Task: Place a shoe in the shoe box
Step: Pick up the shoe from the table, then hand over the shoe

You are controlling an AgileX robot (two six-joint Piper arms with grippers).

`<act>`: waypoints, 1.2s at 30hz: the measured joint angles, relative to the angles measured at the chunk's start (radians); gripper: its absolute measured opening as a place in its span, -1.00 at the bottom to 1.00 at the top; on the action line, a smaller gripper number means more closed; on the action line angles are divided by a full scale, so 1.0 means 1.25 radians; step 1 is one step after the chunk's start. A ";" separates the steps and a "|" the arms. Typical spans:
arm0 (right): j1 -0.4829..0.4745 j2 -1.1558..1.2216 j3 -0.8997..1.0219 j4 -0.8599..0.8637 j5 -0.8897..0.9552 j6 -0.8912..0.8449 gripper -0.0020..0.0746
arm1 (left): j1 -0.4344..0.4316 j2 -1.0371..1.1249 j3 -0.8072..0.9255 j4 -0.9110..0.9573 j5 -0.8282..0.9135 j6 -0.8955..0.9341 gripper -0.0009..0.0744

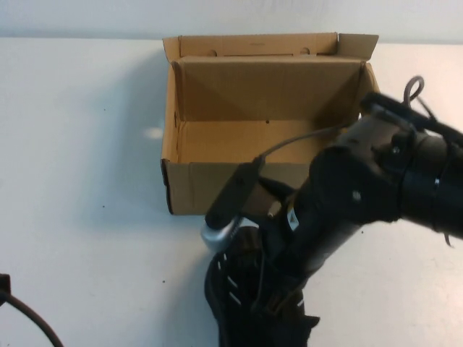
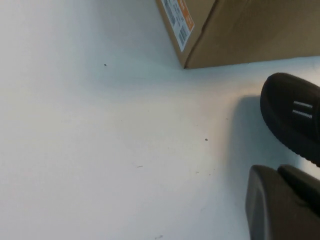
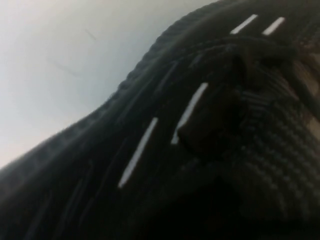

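High view: right tool (image 1: 278, 303) down on the shoe (image 1: 239, 289), left tool unseen.

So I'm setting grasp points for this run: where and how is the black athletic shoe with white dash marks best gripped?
Probably across the laced upper of the black athletic shoe with white dash marks, from above. It lies on the white table before the open brown cardboard box, upper facing up. The right gripper is down on it there; the left gripper, jaws shut, is parked beside it.
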 joint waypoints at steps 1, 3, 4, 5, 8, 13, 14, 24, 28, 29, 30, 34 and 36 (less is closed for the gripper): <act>0.000 0.002 -0.031 0.018 0.027 0.000 -0.78 | 0.000 0.000 0.000 -0.004 0.001 0.009 -0.98; 0.000 0.002 -0.090 0.050 0.072 0.011 -0.78 | 0.000 0.000 0.000 -0.021 0.002 0.036 -0.98; 0.000 0.003 -0.122 0.063 0.093 0.023 -0.78 | 0.000 0.000 0.000 -0.033 0.002 0.055 -0.98; 0.000 0.003 -0.152 0.075 0.112 0.036 -0.78 | 0.000 0.000 0.000 -0.049 0.006 0.076 -0.98; 0.000 0.003 -0.228 0.102 0.157 0.076 -0.78 | 0.000 0.000 -0.017 -0.100 0.012 0.146 -0.98; 0.000 0.003 -0.323 0.089 0.184 0.150 -0.78 | 0.000 0.000 -0.078 -0.186 0.014 0.278 -0.64; 0.000 0.003 -0.336 0.075 0.184 0.180 -0.78 | 0.000 0.000 -0.091 -0.199 0.014 0.298 -0.48; 0.000 0.067 -0.436 -0.058 0.203 0.385 -0.78 | 0.000 0.000 -0.130 -0.306 0.019 0.425 0.57; 0.000 0.125 -0.481 -0.056 0.238 0.401 -0.79 | 0.000 0.002 -0.130 -0.326 0.027 0.480 0.60; 0.000 0.139 -0.493 -0.055 0.238 0.404 -0.79 | 0.000 0.007 -0.130 -0.331 0.034 0.488 0.60; 0.000 0.152 -0.508 -0.054 0.239 0.408 -0.79 | 0.000 0.011 -0.130 -0.335 0.042 0.494 0.60; 0.000 0.189 -0.571 -0.052 0.241 0.419 -0.79 | 0.000 0.049 -0.130 -0.339 0.061 0.507 0.61; 0.000 0.201 -0.597 -0.048 0.241 0.420 -0.79 | 0.000 0.064 -0.130 -0.339 0.061 0.530 0.61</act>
